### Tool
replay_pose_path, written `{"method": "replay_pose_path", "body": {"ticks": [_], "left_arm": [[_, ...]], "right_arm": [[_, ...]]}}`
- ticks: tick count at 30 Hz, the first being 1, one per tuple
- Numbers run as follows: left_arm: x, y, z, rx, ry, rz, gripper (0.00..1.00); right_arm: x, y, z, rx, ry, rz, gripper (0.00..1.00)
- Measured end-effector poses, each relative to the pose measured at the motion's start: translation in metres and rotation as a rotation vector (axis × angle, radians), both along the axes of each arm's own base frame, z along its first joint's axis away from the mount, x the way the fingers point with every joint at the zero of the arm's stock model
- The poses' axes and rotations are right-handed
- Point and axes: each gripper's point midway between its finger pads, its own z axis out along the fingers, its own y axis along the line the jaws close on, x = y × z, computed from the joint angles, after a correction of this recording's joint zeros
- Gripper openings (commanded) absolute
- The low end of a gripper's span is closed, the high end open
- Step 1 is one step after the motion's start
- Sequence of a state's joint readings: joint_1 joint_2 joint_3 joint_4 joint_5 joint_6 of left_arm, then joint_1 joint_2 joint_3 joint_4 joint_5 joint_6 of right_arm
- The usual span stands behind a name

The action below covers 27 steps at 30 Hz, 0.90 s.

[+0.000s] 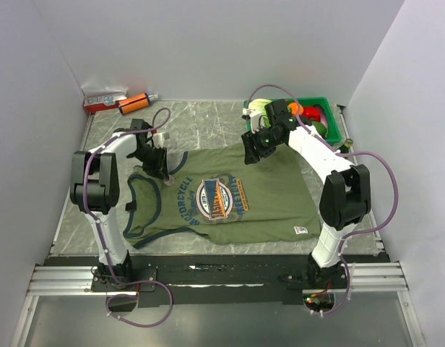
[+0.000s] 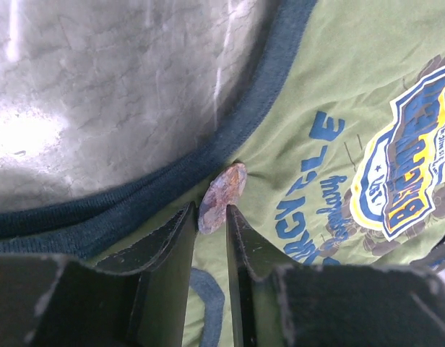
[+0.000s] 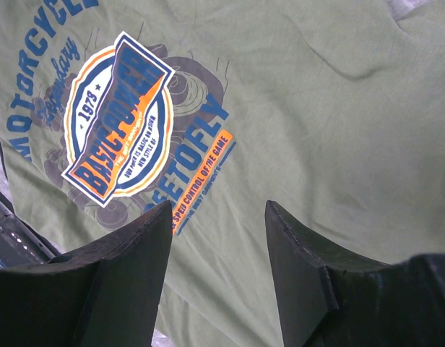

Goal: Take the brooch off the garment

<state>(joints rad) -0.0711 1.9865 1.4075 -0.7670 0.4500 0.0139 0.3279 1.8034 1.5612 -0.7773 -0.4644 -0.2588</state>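
The olive-green T-shirt point(image 1: 269, 191) lies flat on the table, its round chest print point(image 1: 221, 197) facing up. The brooch point(image 2: 222, 195), a small round disc seen nearly edge-on, sits on the shirt just beside the navy armhole trim point(image 2: 230, 137). My left gripper point(image 2: 210, 211) is at the far armhole with its two fingertips closed on the disc's lower edge. In the top view it point(image 1: 165, 173) is at the shirt's left end. My right gripper point(image 3: 219, 210) is open and empty, hovering over the shirt point(image 3: 316, 108) beside the print point(image 3: 118, 119). It point(image 1: 253, 153) is at the shirt's far edge.
A green bin point(image 1: 325, 108) with coloured items stands at the back right. An orange bottle point(image 1: 134, 103) and a red-and-white box point(image 1: 103, 101) lie at the back left. A white hem label point(image 1: 300, 230) is at the shirt's right front. White walls close in three sides.
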Motion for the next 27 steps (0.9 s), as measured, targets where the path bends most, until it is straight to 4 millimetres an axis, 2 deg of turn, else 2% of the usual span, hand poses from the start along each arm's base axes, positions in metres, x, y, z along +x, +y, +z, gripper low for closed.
{"method": "replay_pose_path", "body": {"ticks": [4, 10, 17, 19, 20, 27], "left_arm": [[0.002, -0.002, 0.004, 0.028, -0.022, -0.01, 0.32], [0.003, -0.005, 0.007, 0.059, -0.042, -0.024, 0.2], [0.002, -0.005, 0.007, 0.072, -0.04, -0.027, 0.14], [0.002, -0.005, 0.007, 0.081, -0.045, -0.029, 0.03], [0.001, -0.005, 0.008, 0.085, -0.047, -0.03, 0.01], [-0.008, -0.024, 0.022, 0.128, -0.088, -0.118, 0.01]], "right_arm": [[0.0, 0.0, 0.0, 0.0, 0.001, 0.0, 0.62], [0.0, 0.001, -0.001, -0.001, 0.004, 0.002, 0.62], [0.0, 0.001, -0.003, -0.002, 0.008, 0.002, 0.62], [0.0, 0.001, -0.004, -0.002, 0.011, 0.002, 0.62], [0.0, 0.001, -0.005, -0.003, 0.013, 0.002, 0.62], [-0.001, 0.003, -0.007, 0.002, 0.021, 0.008, 0.61]]}}
